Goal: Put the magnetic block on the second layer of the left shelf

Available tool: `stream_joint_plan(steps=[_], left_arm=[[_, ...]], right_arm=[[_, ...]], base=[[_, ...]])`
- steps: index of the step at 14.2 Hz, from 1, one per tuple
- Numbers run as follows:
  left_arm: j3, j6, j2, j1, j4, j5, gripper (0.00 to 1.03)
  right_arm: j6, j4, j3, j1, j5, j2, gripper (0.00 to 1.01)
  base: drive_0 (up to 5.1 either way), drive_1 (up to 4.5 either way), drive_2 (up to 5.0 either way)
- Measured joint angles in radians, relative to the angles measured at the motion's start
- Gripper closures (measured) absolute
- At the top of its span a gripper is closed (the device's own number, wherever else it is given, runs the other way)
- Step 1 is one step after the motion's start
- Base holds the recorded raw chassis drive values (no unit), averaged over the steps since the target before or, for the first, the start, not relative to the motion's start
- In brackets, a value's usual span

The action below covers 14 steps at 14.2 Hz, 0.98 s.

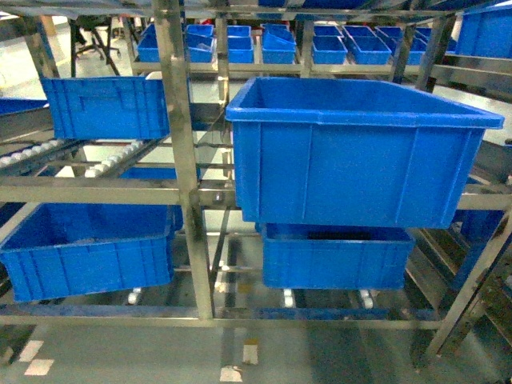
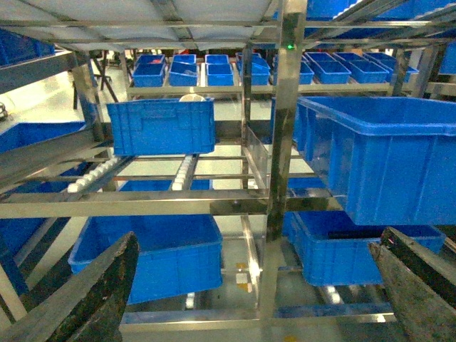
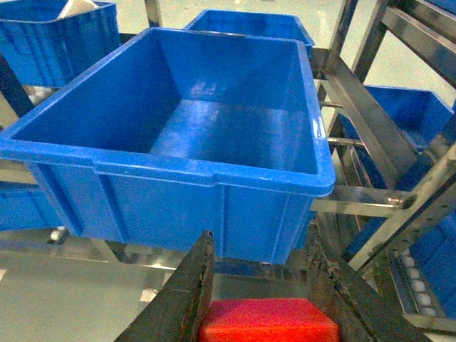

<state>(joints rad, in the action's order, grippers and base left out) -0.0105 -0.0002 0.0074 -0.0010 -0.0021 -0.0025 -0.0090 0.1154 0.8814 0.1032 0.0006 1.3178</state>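
Right claw [image 3: 267,299] clamps magnetic block [image 3: 269,320]; left claw [image 2: 256,285] spread wide, empty.

No legible text, labels, brand marks, numbers or signs appear in any view. The faces of the blue crates [image 1: 352,160] are plain moulded plastic without print. The steel rack uprights [image 1: 180,152] carry no readable markings. A small green indicator light [image 2: 290,47] shows on one upright; it possibly belongs to a device, but no lettering is discernible.
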Motion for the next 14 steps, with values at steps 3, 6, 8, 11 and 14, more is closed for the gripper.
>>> stream_joint_plan(steps=[3, 6, 8, 11, 14], left_arm=[[0.0, 0.0, 0.0, 0.0, -0.001, 0.0, 0.05], [0.0, 0.0, 0.0, 0.0, -0.001, 0.002, 0.05], [0.0, 0.0, 0.0, -0.001, -0.003, 0.002, 0.05], [0.0, 0.0, 0.0, 0.0, -0.001, 0.002, 0.05], [0.0, 0.0, 0.0, 0.0, -0.002, 0.002, 0.05]], right_arm=[[0.0, -0.001, 0.0, -0.006, 0.003, -0.008, 0.68], [0.0, 0.0, 0.0, -0.005, 0.003, -0.008, 0.68], [0.0, -0.002, 0.0, -0.006, 0.003, -0.008, 0.68], [0.0, 0.004, 0.0, -0.005, 0.003, -0.008, 0.68], [0.0, 0.003, 0.0, -0.005, 0.003, -0.008, 0.68]], base=[[0.0, 4.14, -4.2], [0.1, 4.27, -4.0], [0.2, 4.33, -4.0], [0.1, 4.27, -4.0], [0.1, 4.23, -4.1]])
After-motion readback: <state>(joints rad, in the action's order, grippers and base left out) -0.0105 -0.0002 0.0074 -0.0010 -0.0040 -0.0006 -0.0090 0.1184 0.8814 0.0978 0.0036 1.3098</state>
